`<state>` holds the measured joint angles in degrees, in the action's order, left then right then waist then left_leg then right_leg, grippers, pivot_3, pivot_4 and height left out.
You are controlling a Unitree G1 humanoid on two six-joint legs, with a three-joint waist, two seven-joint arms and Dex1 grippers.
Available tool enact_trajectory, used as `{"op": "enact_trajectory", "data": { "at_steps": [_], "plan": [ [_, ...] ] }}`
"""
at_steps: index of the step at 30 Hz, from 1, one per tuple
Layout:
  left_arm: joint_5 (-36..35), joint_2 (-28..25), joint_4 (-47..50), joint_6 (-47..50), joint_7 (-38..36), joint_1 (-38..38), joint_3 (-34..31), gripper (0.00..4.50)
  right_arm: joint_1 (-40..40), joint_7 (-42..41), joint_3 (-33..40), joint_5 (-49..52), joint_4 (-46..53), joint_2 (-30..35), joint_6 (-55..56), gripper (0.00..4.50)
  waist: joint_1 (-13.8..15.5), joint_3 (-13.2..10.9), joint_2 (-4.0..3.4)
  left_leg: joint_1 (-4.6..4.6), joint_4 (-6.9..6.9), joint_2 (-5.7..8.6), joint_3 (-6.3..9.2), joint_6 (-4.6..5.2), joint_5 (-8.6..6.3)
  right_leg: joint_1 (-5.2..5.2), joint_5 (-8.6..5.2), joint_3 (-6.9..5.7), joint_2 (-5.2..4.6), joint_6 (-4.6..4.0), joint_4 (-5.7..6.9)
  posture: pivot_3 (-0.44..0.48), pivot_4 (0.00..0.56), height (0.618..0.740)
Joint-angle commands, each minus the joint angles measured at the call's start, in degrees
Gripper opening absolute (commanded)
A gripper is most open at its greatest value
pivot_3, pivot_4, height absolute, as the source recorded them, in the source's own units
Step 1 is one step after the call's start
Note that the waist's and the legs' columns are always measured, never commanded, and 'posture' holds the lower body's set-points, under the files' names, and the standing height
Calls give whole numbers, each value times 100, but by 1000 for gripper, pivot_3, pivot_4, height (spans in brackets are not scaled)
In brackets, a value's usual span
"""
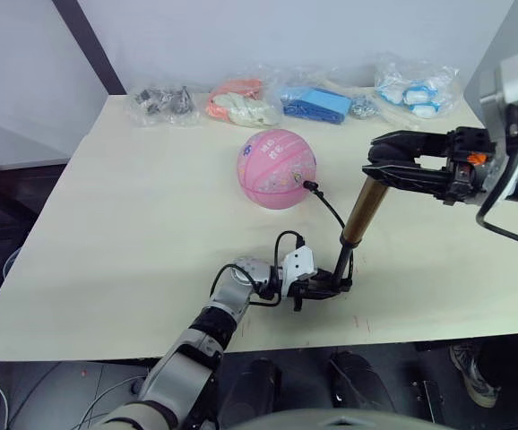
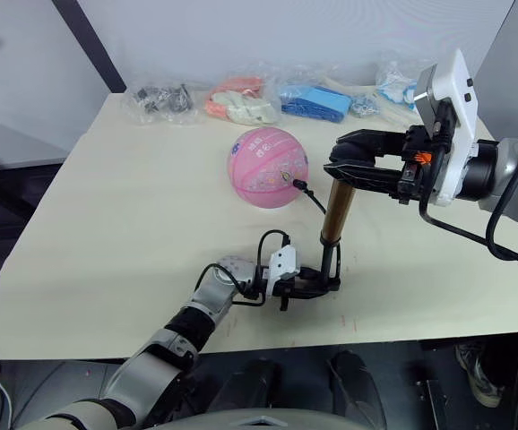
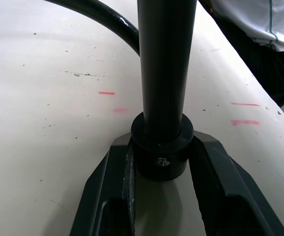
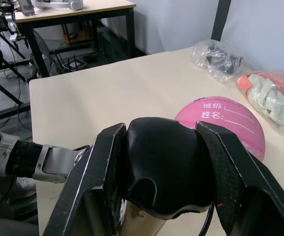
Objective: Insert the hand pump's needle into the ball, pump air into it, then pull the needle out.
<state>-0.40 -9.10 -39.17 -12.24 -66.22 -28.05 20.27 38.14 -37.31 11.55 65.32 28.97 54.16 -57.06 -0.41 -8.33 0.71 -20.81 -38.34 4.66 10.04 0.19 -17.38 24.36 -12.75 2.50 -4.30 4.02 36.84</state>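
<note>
A: Where's the hand pump (image 1: pixel 365 211) right now?

B: Right of centre in the left eye view, standing nearly upright on the table (image 1: pixel 107 251), its top leaning toward the right. The left gripper (image 1: pixel 329 288) has its fingers clamped on the black base collar at the bottom; the right gripper (image 1: pixel 377 164) has its fingers closed round the black handle at the top.

A: And the ball (image 1: pixel 276 168)?

B: Upper centre, well apart from both grippers. The hose (image 1: pixel 329 207) runs from the pump up to its right side, where the needle fitting (image 1: pixel 309 185) sits against the rubber; I can't tell how deep the pin is.

A: So what does the stroke depend on?

B: The barrel's long axis. The handle lies above and to the right of the base, so the right arm should push down along that tilt while the left pins the foot
</note>
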Motion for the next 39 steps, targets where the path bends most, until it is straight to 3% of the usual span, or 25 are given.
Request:
{"op": "enact_trajectory", "data": {
  "at_steps": [1,18,39],
  "plan": [
    [123,-89,-157,57,-8,126,82,1116,-217,-85,175,-268,281,76,292,1811,10,1,0,1,0,0,0,5,-3,0,0,0,0,0,0,0,150,740],
    [351,-227,-263,-429,157,154,196,1116,-1791,-76,-802,-1648,999,-390,1162,1811,-21,7,0,19,-1,-2,-2,-2,1,-14,4,2,10,7,0,0,150,740],
    [544,-245,-730,-874,735,227,209,1116,-3072,-165,-1966,-3370,893,-1061,2142,1811,-11,15,9,84,4,3,0,9,-5,-86,1,0,11,11,-11,0,150,740]
  ]
}}
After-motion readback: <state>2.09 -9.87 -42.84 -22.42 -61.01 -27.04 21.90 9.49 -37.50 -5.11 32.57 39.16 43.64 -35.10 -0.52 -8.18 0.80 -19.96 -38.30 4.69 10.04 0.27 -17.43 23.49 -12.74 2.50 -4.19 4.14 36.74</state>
